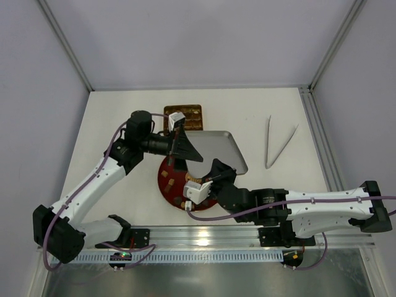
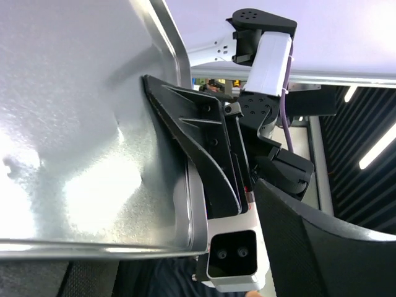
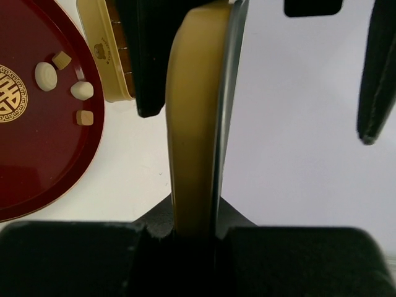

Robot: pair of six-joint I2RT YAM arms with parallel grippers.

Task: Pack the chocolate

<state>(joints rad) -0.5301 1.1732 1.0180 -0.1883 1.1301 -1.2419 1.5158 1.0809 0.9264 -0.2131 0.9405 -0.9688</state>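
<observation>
Several chocolate pieces (image 1: 169,175), cream and tan, lie on the red round plate (image 1: 166,185); some also show in the right wrist view (image 3: 46,75). The gold gridded box (image 1: 190,115) sits behind the plate. My right gripper (image 1: 215,166) is shut on the edge of the box lid (image 1: 223,148), gold outside and silver inside, and holds it raised. In the right wrist view (image 3: 195,229) the lid (image 3: 195,124) stands edge-on between the fingers. My left gripper (image 1: 185,148) is open, straddling the lid's far edge, with one finger (image 3: 145,55) against its gold side.
Metal tweezers (image 1: 278,142) lie at the right back of the table. The cage's frame posts stand at both back corners. The rail with the arm bases runs along the near edge. The right wrist camera (image 2: 232,260) sits close under the lid (image 2: 80,124).
</observation>
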